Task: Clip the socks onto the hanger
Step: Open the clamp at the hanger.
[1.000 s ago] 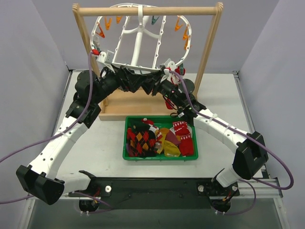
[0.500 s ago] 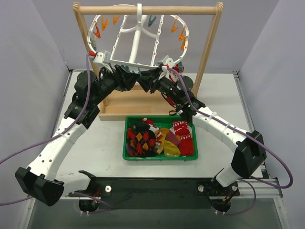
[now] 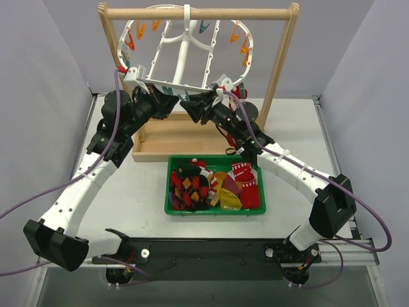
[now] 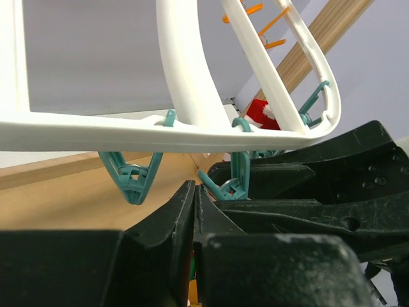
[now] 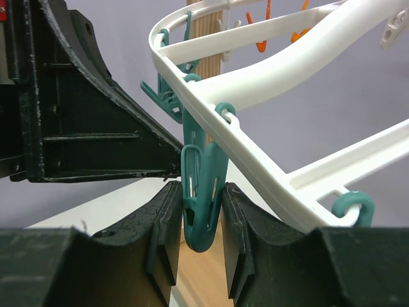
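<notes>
1 hanger [image 3: 185,51], 1 rack [image 3: 279,64], 1 bin [image 3: 169,185], 2 arms [image 3: 89,185].

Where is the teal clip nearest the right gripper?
Right wrist view, centre: the teal clip hangs from the hanger, on its white rim, between the right gripper fingers.

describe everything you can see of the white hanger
The hanger is a white plastic-looking oval frame with a central spine and spokes. Its top hook hangs over the wooden bar, and the frame tilts, lower rim toward the arms. Mostly orange clips dangle along the upper rim, teal ones along the lower rim. The right end effector pinches one teal clip; the left end effector sits shut just below the rim.
</notes>
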